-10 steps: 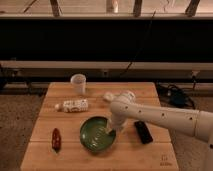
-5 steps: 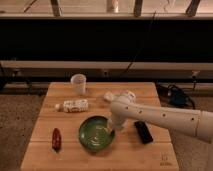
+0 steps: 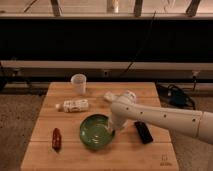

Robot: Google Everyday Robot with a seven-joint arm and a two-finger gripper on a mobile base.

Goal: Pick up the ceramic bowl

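The ceramic bowl (image 3: 95,132) is round, shallow and glossy green with pale streaks inside. It sits on the wooden table (image 3: 75,155), front of centre. My white arm reaches in from the right. My gripper (image 3: 113,129) is at the bowl's right rim, down at rim height, and its tips are hidden behind the wrist and the rim.
A small white cup (image 3: 78,83) stands at the back left. A white bottle (image 3: 73,105) lies on its side behind the bowl. A red chili pepper lies at the front left. A black object (image 3: 144,132) lies right of the bowl, under my arm.
The bowl has not moved noticeably on the table; my gripper stays at its right rim.
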